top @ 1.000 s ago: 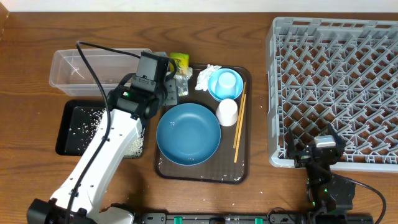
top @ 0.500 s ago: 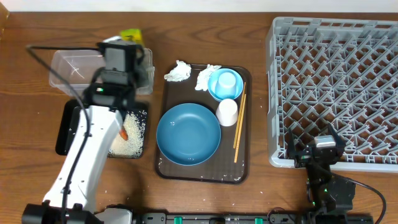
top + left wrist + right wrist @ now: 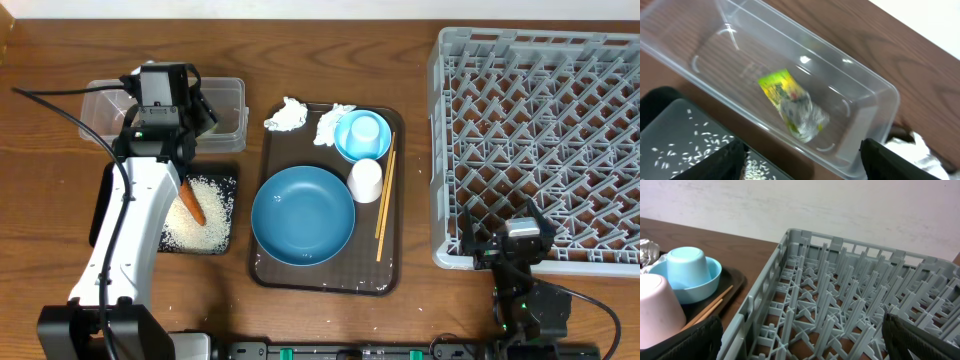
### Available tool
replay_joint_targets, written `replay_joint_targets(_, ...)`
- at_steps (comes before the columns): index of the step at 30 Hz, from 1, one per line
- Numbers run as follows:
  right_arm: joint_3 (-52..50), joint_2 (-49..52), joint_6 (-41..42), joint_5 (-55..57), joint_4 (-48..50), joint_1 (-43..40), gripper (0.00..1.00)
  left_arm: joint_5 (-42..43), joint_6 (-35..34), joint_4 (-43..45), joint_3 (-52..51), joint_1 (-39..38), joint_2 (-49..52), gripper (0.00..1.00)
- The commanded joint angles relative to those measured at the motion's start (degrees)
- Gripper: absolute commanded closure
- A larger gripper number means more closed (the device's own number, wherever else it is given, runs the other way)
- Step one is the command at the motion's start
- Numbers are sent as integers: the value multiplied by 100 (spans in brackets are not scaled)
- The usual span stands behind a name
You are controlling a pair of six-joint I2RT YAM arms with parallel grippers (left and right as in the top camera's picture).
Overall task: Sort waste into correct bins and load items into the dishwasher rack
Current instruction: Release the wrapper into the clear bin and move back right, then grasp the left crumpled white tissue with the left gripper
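Wrapper [image 3: 790,105] lies in clear box [image 3: 730,60]; carrot [image 3: 192,203], rice [image 3: 215,200] in black tray [image 3: 660,107].

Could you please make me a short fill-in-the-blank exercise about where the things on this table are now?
1. The yellow-green wrapper lies inside the ____ plastic box.
2. The orange carrot lies on white rice in the ____ tray.
3. The small white cup stands between the dark-blue dish and the wooden ____.
4. The left gripper hangs above that box with its jaws ____.
Missing words: clear; black; chopsticks; open.
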Motion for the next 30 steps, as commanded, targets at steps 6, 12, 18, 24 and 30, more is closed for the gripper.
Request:
replay_joint_targets(6, -7, -9, -61, 59, -26, 79, 1, 2830, 509, 181, 0, -232, 0, 21)
replay_joint_targets(12, -7, -9, -63, 57, -26, 79, 1, 2658, 1075, 363, 0, -1132, 2, 22)
replay_joint_targets(18, -7, -9, -61, 59, -26, 79, 1, 1727, 1773, 409, 0, -2017, 9, 22)
replay_joint_targets(24, -9, -9, -61, 59, -26, 79, 1, 1172, 1810, 981, 0, -2249, 234, 22)
replay_joint_targets(30, -7, -9, -61, 59, -24, 79, 1, 1095, 2103, 1720, 0, -2232, 813, 21)
